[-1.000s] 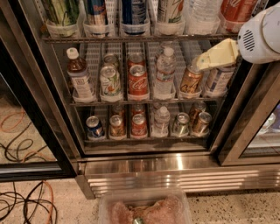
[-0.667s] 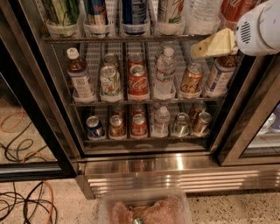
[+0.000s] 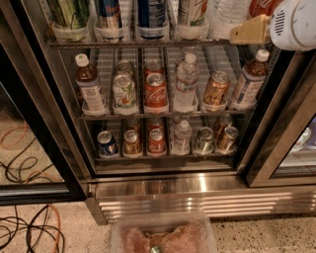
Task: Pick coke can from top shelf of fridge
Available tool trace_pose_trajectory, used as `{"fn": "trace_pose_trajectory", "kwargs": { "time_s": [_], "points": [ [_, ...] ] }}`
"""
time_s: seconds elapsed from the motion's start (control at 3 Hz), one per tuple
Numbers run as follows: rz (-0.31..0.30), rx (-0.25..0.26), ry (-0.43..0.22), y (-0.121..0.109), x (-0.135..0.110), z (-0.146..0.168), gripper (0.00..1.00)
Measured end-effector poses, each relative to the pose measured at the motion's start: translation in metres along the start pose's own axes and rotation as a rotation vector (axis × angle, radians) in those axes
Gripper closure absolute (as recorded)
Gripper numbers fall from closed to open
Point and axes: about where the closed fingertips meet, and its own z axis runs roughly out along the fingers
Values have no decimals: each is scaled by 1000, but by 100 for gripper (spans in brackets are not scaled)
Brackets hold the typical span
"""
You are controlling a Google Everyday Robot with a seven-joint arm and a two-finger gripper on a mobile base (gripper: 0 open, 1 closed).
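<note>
Top right, gripper hovers near coke can at top shelf; claw opening: cannot tell; reach step; next: rise, align.

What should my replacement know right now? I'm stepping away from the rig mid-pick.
Gripper: upper right, in front of the right end of the top shelf.
Coke can: red, only partly in view at the top edge, just above and behind the gripper, on the top shelf of the fridge.
Done: gripper is at shelf height beside the can.
Left: grasp the can and lift it out; it is not yet taken.
</note>
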Motion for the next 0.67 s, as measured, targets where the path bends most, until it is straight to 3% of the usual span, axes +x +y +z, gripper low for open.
{"fn": "trace_pose_trajectory", "kwargs": {
  "time_s": [0.67],
  "points": [
    [46,86,-85,-25,-21,2,28]
  ]
}}
